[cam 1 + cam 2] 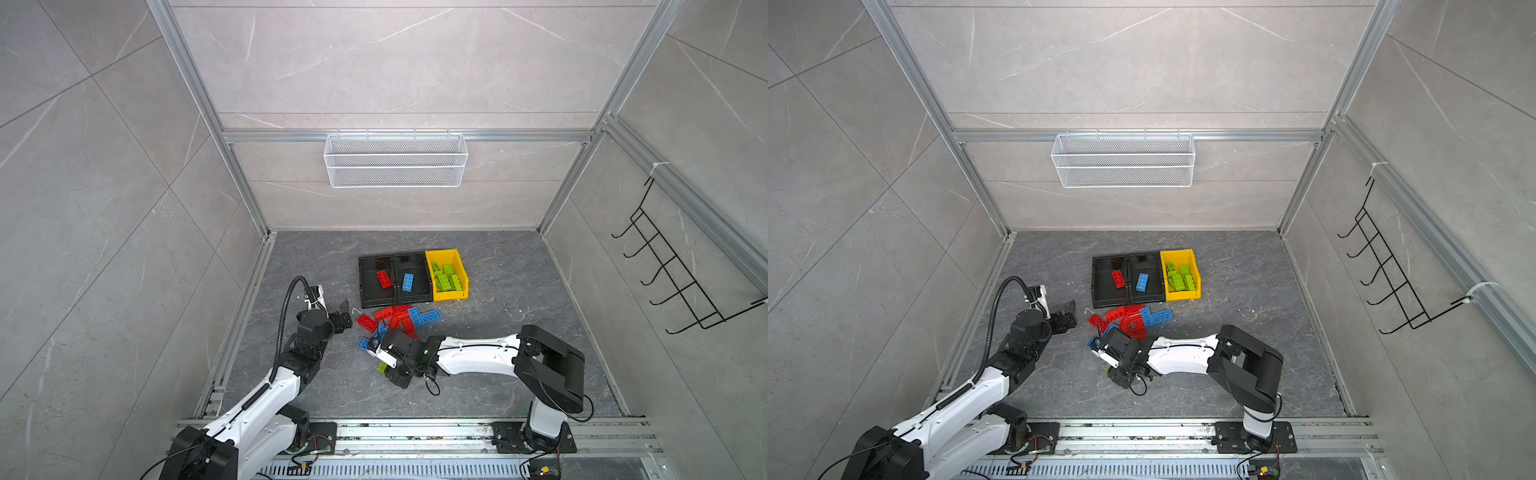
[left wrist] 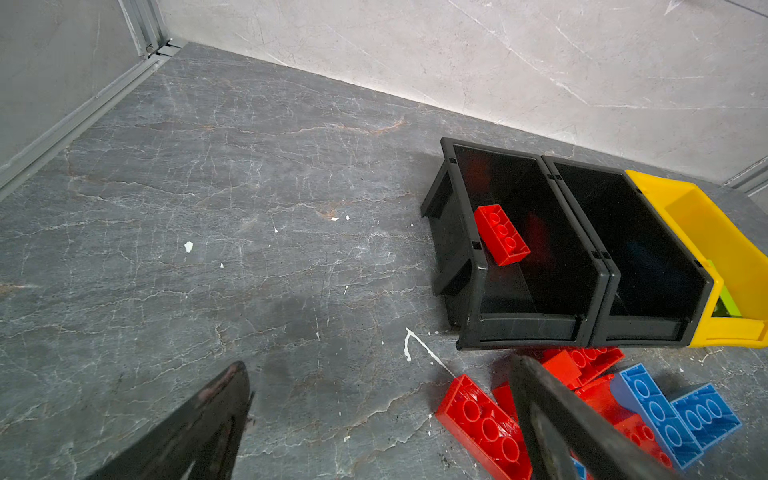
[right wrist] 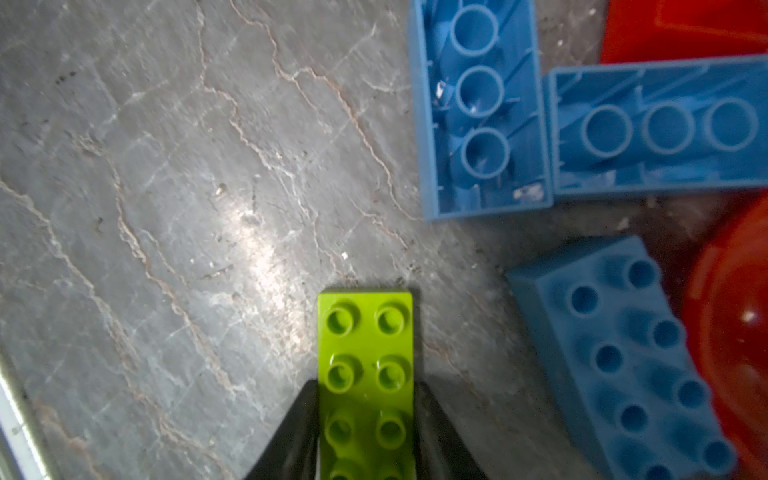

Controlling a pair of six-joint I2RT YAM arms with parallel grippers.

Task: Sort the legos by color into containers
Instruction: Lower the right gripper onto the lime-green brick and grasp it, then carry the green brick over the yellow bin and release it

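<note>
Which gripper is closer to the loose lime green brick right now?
Right. The right gripper has its fingers against both long sides of the lime green brick. The left gripper hangs open, apart from it, near the black bins.

Your yellow bin (image 1: 451,295) held only lime green bricks (image 1: 446,278). Next to the yellow bin, the black bin (image 1: 415,298) showed one blue brick (image 1: 408,281). One place farther from the yellow bin, the second black bin (image 1: 377,301) showed one red brick (image 1: 383,279). In front of the yellow bin the loose legos (image 1: 367,322) were red and blue, among them a red arch (image 1: 405,327) and blue bricks (image 1: 428,318). The floor (image 1: 519,299) was dark grey, veined in pale and rusty lines. Past those from the yellow bin, you had a single lime green brick (image 3: 365,353) between the black fingers (image 3: 297,436) of the right gripper (image 3: 365,384).
</note>
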